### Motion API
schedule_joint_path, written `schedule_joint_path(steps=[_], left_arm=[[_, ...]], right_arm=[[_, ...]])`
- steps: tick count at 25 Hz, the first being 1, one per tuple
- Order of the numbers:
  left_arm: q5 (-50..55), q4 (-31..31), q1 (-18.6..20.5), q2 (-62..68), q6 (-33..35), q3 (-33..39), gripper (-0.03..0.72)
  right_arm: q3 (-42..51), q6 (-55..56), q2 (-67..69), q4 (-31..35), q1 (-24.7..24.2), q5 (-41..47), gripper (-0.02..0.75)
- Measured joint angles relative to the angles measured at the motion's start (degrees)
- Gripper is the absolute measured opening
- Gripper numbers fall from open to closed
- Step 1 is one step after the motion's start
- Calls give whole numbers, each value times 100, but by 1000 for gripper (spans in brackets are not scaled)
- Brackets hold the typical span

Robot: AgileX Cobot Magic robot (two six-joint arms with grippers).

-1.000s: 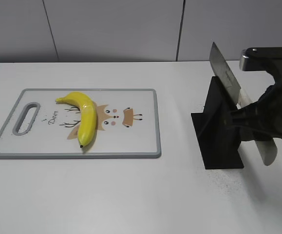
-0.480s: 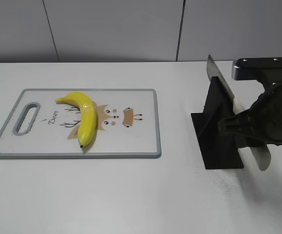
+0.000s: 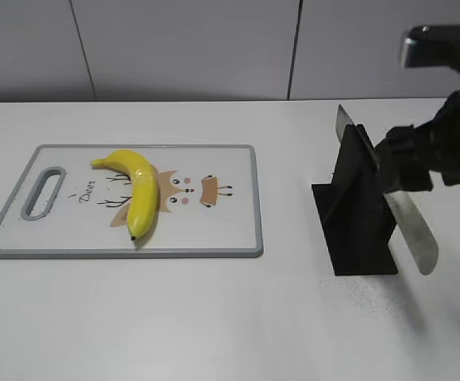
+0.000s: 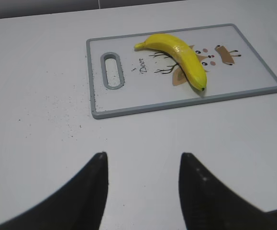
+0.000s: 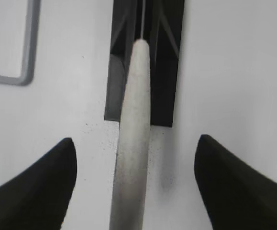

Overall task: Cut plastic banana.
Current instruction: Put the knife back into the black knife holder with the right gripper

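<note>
Jaws of the right gripper [image 5: 133, 187] are spread wide, w/ a pale knife handle [image 5: 132, 143] running up between them. It touches neither finger in the right wrist view, so I can't tell what holds it. Past the handle, the thin blade sits in the slot of the black knife stand [image 5: 145, 62]. From the exterior view the knife [image 3: 388, 186] leans in the stand [image 3: 355, 214], w/ the right gripper [image 3: 408, 163] at its upper part.

Left gripper [image 4: 143, 189] jaws are spread too, nothing between them, just white table [image 4: 42, 120]. Well ahead of them and a bit to the right lies the cutting board [image 4: 128, 103]. Plastic banana [image 4: 179, 55] lies on the board, over the deer drawing, far from both grippers.
</note>
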Motion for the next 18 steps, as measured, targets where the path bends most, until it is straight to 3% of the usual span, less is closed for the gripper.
schedule_joint_path(steps=[5,11,18], left_arm=[[0,0,0,0,0,0,497],[0,-5,0,0,0,0,669],[0,-5,0,0,0,0,656]], right_arm=[[-88,-858,-1092,184,0,386,583],[-76,-1905,-2414,591,0,1272,584],[719,-2060,-4122,623,0,1501,584]])
